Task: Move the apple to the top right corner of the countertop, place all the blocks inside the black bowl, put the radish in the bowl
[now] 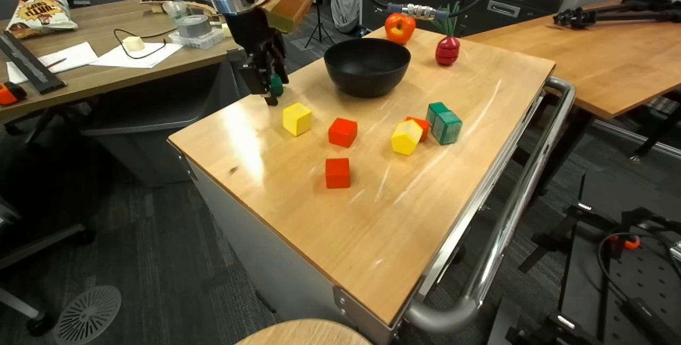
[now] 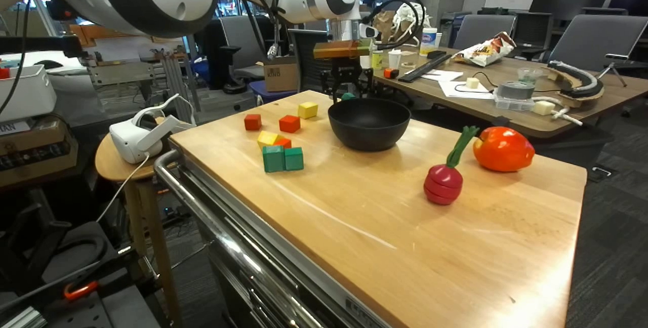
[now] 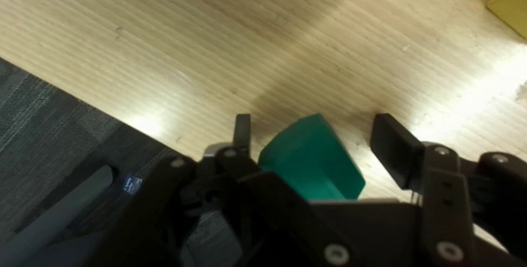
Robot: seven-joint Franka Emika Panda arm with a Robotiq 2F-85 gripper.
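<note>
**Green block [image 3: 313, 160]: probably light and hard, sits skewed**

Gripper [image 3: 314, 139] is spread, astride the block at lower middle of the wrist view; bare countertop [image 3: 206, 52] shows between block and both fingers [image 3: 397, 151], so no pinch yet. In an exterior view the block is left of centre, left of the black bowl [image 1: 367, 85], near the countertop's edge.

Handling guess: light, rigid, hard to damage. Faces look smooth, so a one-sided push could skid it toward that edge. It's turned relative to the fingers; a corner would likely meet first. I'd rotate to square up, or close slowly. Take two opposite flat faces, mid-height, centred.
</note>
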